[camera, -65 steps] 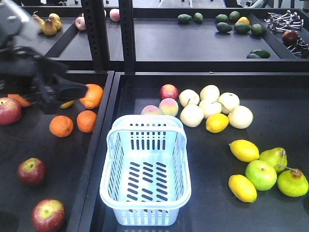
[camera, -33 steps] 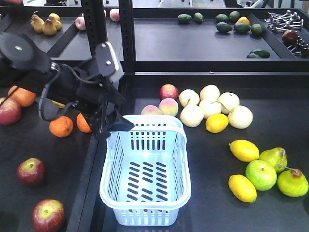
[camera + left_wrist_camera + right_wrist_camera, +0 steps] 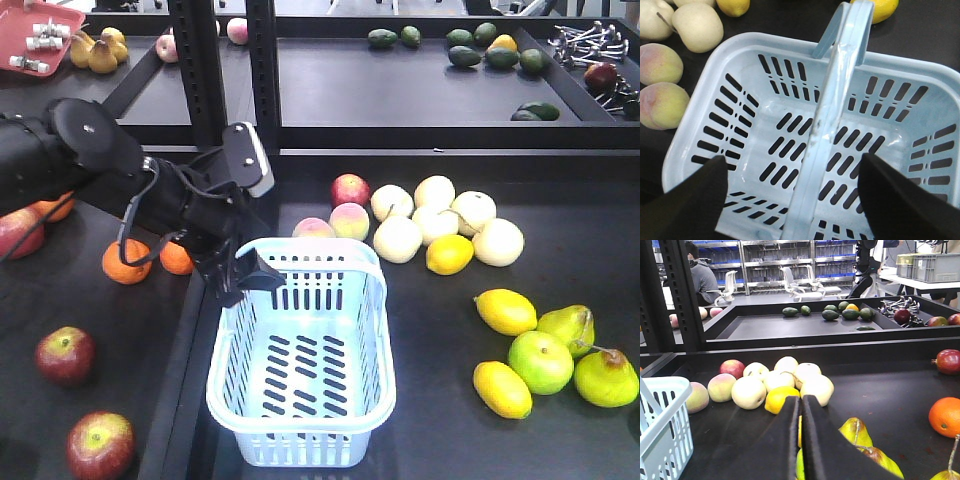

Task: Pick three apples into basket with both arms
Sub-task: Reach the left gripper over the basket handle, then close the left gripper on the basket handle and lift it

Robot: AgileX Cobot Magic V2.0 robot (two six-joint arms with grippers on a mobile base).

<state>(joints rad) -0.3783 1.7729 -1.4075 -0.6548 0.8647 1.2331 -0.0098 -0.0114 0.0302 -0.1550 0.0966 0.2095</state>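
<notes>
your left gripper [image 3: 246, 276] hung over the far left corner of the basket [image 3: 298, 448], its fingers [image 3: 690, 200] spread wide with nothing between them. the wrist view looked straight down onto the bare slotted floor. the handle [image 3: 832, 110] crossed under the gap between the fingers, and i judge it would have got in the way of a straight drop there. your right gripper [image 3: 801, 402] sat low over the right tray with its fingers pressed together on nothing, apart from the fruit ahead of it. no apple was in the basket. one apple [image 3: 65, 355] and a second apple [image 3: 98, 445] lay in the left tray [image 3: 150, 400], on your left arm's side, so that arm looked better placed to fetch them.
</notes>
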